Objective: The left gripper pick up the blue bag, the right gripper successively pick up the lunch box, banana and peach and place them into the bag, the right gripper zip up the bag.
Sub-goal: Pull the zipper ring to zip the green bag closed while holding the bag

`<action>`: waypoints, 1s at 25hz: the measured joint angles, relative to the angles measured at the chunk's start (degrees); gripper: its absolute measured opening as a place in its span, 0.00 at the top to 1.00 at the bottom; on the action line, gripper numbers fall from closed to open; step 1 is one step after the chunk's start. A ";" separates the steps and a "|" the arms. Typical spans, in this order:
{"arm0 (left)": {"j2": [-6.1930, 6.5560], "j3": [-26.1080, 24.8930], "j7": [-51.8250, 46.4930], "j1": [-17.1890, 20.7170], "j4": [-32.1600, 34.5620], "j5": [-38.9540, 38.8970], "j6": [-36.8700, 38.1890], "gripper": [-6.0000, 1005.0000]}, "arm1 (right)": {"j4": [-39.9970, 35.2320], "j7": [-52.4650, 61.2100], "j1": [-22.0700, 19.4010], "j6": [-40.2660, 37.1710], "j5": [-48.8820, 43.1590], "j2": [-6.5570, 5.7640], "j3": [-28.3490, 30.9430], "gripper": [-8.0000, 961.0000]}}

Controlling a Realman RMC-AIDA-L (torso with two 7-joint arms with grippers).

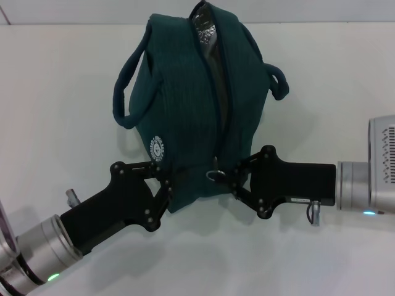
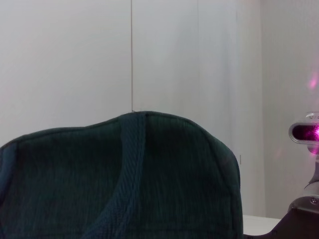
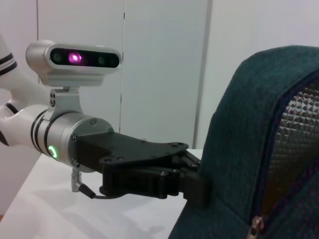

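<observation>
Pinning the blue bag (image 1: 185, 117) steady, your left gripper (image 1: 165, 188) pinches its end so your right gripper (image 1: 233, 179) can pinch the zip pull (image 1: 214, 176).

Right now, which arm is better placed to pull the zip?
Right. The right gripper already sits at the metal zip pull of the blue bag, while the left gripper is shut on the bag's near end, holding it.

Blue bag (image 1: 191, 117) logo seemingly illegible
</observation>
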 joint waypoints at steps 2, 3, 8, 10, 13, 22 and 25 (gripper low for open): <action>0.00 0.02 0.00 -0.01 0.00 0.00 0.00 0.93 | 0.02 -0.71 -0.03 -0.01 0.06 -0.01 0.11 0.86; 0.00 0.03 0.00 0.00 0.00 0.00 0.00 0.93 | 0.02 -1.43 -0.10 -0.02 0.31 -0.01 0.11 0.89; 0.00 0.04 0.05 0.05 0.00 0.00 0.00 0.93 | 0.09 -6.84 -1.21 -0.24 3.51 -0.01 -0.17 0.98; 0.00 0.04 0.09 0.09 0.00 0.00 -0.02 0.93 | 0.31 -8.83 -1.64 -0.42 5.23 -0.01 -0.12 0.98; 0.05 0.04 0.12 0.10 0.00 0.00 -0.34 0.93 | 0.70 -11.65 -2.22 -0.75 8.12 -0.01 -0.10 0.98; 0.13 0.99 2.61 -0.06 -0.08 0.02 -1.38 0.93 | 0.72 -20.21 -3.27 -1.43 17.43 0.00 -1.60 0.98; 0.14 1.42 2.88 -0.22 -0.08 -0.08 -1.88 0.93 | 0.83 -22.93 -3.38 -2.30 20.23 -0.01 -2.13 0.98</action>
